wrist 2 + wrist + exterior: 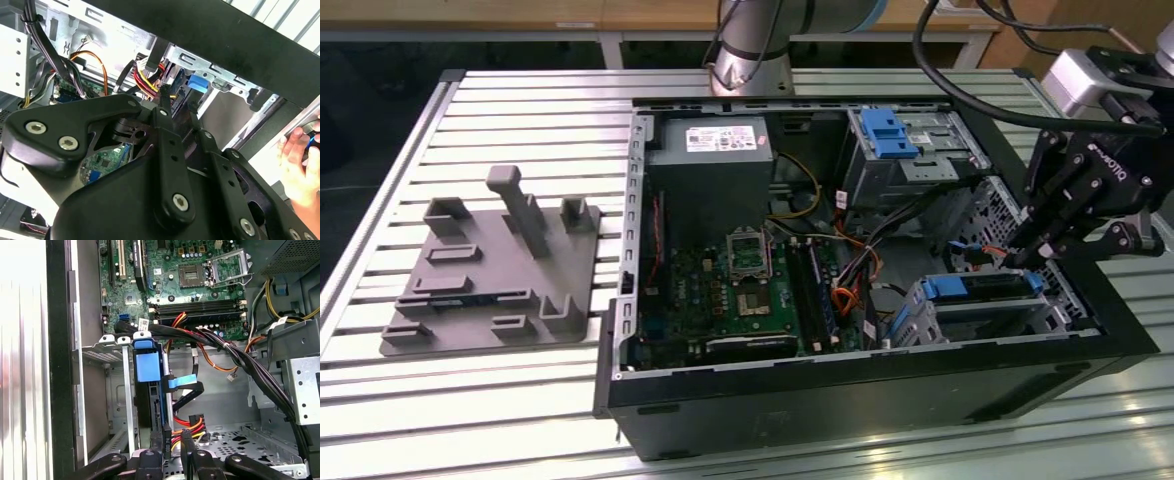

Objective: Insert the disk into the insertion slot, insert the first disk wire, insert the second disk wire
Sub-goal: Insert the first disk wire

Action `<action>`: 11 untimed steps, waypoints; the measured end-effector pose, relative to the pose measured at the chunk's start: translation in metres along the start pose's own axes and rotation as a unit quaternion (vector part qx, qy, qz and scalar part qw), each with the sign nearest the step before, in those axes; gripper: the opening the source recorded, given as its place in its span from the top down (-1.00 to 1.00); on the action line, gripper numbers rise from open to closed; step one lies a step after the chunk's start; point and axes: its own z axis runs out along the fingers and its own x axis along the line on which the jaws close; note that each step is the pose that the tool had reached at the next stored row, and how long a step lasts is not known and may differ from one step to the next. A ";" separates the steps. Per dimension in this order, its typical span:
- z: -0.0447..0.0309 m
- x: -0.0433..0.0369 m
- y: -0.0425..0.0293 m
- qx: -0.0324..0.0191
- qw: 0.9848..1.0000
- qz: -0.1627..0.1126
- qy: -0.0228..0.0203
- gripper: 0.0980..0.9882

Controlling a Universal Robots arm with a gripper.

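The disk (981,287), grey in its bright blue carrier, lies inside the insertion slot (917,312), the low silver cage at the case's near corner on the exterior view's right. In the first wrist view the disk's blue carrier (148,365) sits between the slot's cage walls (115,347). A black connector (160,434) with red, yellow and orange wires sits at the disk's end. My gripper (1017,258) (175,442) (177,100) is at this connector, its fingers close together around it. A black cable with a blue tag (182,382) loops beside the disk.
The open computer case (854,385) holds a motherboard (747,290), a power supply (714,150) and a taller silver cage with a blue clip (894,130). Thick black cable bundles (240,360) cross nearby. A grey fixture (494,270) lies outside the case. A person's hand (300,160) is beside the case.
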 end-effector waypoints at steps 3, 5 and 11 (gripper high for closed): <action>0.0009 0.0000 -0.0001 0.000 1.000 0.001 0.000 0.56; 0.0014 0.0000 -0.0002 0.000 1.000 0.001 0.000 0.56; 0.0026 0.0000 -0.0003 0.000 1.000 0.002 0.000 0.56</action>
